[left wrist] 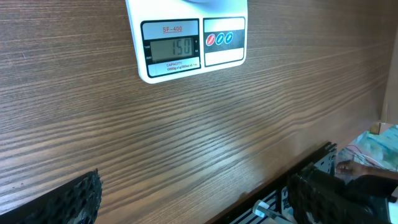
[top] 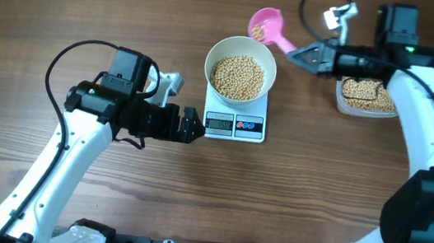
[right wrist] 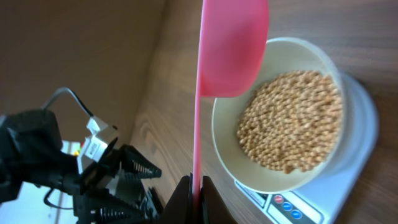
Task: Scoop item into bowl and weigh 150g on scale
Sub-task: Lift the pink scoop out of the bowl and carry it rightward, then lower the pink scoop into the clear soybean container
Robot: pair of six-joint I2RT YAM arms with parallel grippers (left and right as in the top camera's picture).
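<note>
left gripper: wide open, empty, we see it just left of the scale
right gripper: clenched on the pink scoop handle, scoop beside the bowl
beans: in the bowl on the scale; more in the container
display: we read 150

The table is brown wood with long dark lines running across it. A pink scoop is at the back of the table near the middle, with a round cup and a long thin handle that points to the right; from the right wrist camera it is seen from the side, cup at the top. A clear plastic box sits on the right side of the table, and part of it is hidden.
</note>
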